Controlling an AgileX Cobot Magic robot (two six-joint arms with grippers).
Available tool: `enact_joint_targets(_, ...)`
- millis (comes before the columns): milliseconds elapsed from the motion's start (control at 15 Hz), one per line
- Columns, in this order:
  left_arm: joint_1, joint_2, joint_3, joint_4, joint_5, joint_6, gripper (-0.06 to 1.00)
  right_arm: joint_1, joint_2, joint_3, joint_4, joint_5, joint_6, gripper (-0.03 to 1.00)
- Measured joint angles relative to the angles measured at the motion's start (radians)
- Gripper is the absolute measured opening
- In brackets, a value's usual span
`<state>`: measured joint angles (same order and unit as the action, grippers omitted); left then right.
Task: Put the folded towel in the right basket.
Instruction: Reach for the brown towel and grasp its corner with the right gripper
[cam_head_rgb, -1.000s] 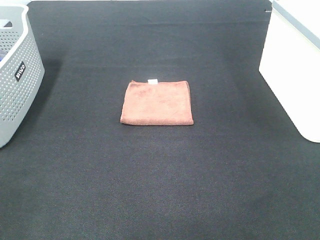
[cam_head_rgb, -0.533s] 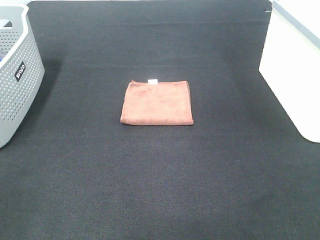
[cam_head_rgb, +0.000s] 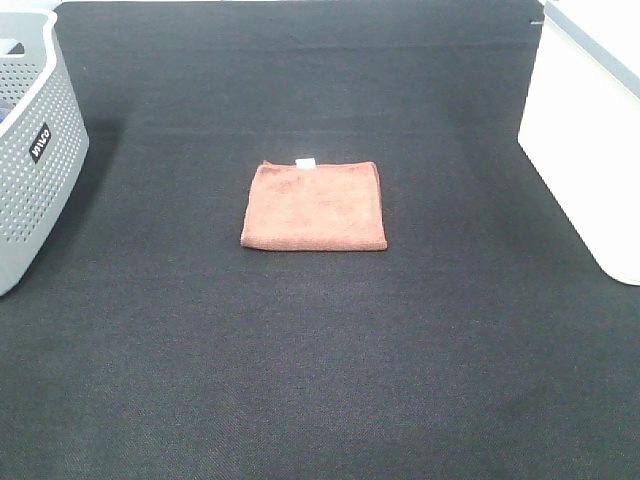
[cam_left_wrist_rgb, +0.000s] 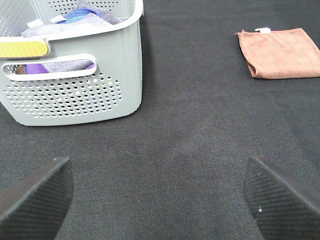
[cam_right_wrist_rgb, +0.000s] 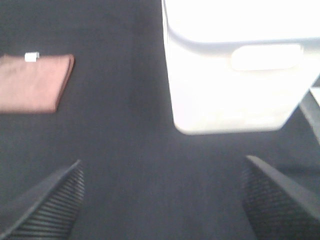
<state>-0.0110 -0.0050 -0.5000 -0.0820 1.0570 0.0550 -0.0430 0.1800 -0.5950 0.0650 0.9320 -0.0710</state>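
Folded towel (cam_head_rgb: 314, 205) lies flat on the black mat (cam_head_rgb: 320, 380), well apart from the right basket (cam_head_rgb: 585, 150), btwn it & the grey basket (cam_head_rgb: 30, 160). Left gripper (cam_left_wrist_rgb: 160, 197) is spread wide, gripping nothing, well short of the towel. Right gripper (cam_right_wrist_rgb: 162, 200) also gapes, released, near the right basket; the towel sits farther off.
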Motion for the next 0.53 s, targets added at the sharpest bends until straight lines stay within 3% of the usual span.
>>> enact_joint_targets(200,0.000,0.000,0.000,0.000,0.000,0.000,0.88,0.000,0.302,-0.141,0.008,-0.130,0.000,0.78)
enact_joint_targets(533,0.000,0.000,0.000,0.000,0.000,0.000,0.88,0.000,0.773,-0.471,0.084,-0.144,0.000,0.77)
